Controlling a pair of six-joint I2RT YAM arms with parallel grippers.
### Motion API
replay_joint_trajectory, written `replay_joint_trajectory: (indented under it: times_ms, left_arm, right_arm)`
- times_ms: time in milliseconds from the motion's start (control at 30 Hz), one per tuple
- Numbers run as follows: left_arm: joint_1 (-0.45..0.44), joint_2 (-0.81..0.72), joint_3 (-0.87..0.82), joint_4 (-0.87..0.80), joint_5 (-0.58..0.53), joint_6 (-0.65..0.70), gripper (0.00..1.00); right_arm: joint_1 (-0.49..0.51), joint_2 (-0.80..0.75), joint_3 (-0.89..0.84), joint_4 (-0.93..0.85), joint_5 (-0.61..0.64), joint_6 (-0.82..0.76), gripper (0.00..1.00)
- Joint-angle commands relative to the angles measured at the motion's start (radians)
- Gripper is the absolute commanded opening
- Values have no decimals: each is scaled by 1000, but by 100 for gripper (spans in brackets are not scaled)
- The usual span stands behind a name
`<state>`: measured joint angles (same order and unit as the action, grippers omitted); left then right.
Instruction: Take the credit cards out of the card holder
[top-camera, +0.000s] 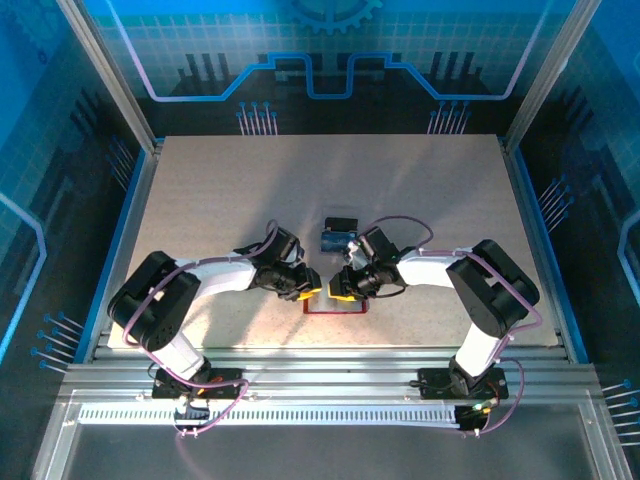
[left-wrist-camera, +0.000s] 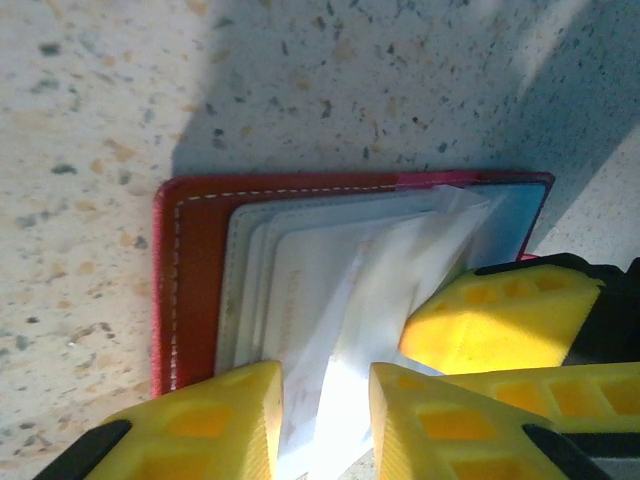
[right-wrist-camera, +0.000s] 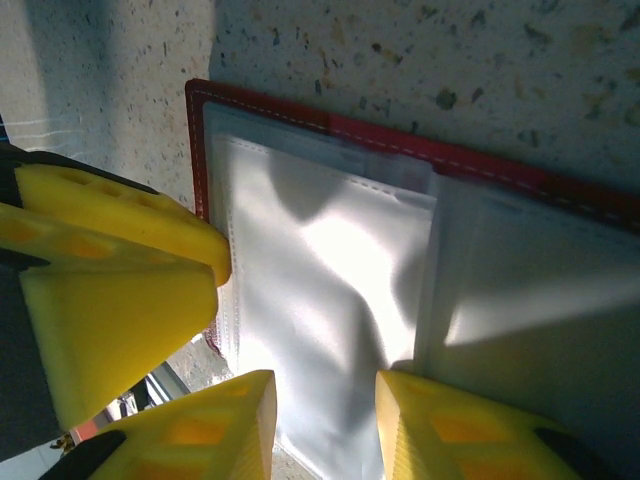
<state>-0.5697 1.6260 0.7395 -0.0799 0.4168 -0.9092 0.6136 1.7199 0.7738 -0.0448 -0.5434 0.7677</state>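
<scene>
- Dark red two-leaf leather card holder, white-stitched, lies open directly under both grippers.
- Its greyish stacked pockets face up; their contents are unclear.
- A blue plastic card and a black card lie just beyond the right gripper.
- The holder's long axis runs from the left gripper to the right; both have their jaws parted.

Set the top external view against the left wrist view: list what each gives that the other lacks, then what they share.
Top external: both whole arms, plus loose credit cards, blue and black, on the table beyond the grippers. Left wrist: white stitching along the red edge of the card holder, layered greyish pockets, and a pale sleeve passing through the left gripper. Shared: the open card holder, the left gripper over it with jaws apart, and the right gripper beside it, one yellow finger showing close up.
</scene>
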Motion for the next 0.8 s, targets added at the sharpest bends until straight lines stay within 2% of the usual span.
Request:
replay_joint_trajectory:
  times_ms: [0,267,533,767]
  left_arm:
    - [-15,23,23,25,34,-19,28]
    - [-28,31,34,38,49,-27,22]
    - [-34,36,38,51,50,-36,24]
    - [-34,35,43,50,48,-34,24]
  right_arm:
    - [-9,-2,-30,-35,5,16,33]
    - [-13,-9,-36,-28,2,18,33]
    - [-15,-31,-41,12,-14,32,33]
    - [-28,-115,-50,10,-9,42,34]
